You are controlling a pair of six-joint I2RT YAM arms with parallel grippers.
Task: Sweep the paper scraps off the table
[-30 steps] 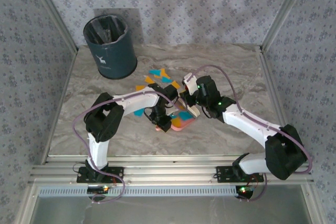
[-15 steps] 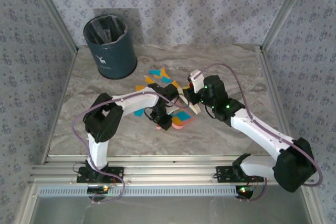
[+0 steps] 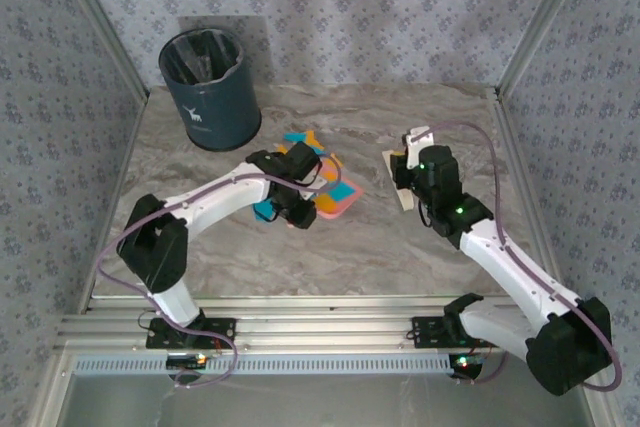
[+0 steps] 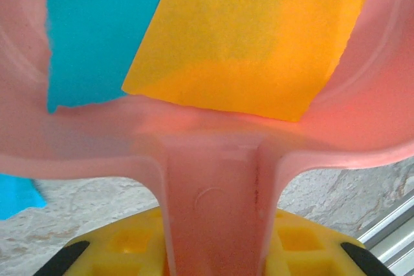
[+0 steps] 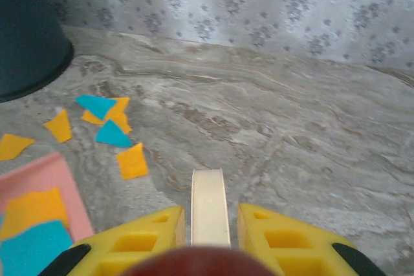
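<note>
Where the paper scraps (image 3: 300, 141) are seen from above, they are small flat bits with sharp corners, some turquoise-blue and some orange. A little bunch is left lying on the counter (image 3: 370, 257) toward the back, just beside the far edge of the pink dustpan (image 3: 330, 209), between it and the dark blue bin (image 3: 210, 92). One more blue bit is seen close by the left arm. Other bits are carried inside the dustpan, where a big orange piece (image 4: 246, 37) and a blue piece (image 4: 97, 30) are laid flat, touching each other.

The dustpan handle is gripped by the left fingers (image 3: 298, 211), which are closed tight around it. A pale flat tool (image 5: 209, 208) is held between the right fingers (image 3: 405, 181), which are closed on it.

A second ago the dustpan was kept nearer the front, and the tool was pressed right up against it. Now the dustpan has been carried back toward the loose bits, and the left arm has been stretched out more. The right arm has been drawn away to the right, so the tool is well apart from the dustpan.

The counter is made of grey-beige stone with wavy lines, and it is edged by silver rails (image 3: 320, 332). It is closed in by blue-grey walls (image 3: 400, 7) printed with small flowers.
</note>
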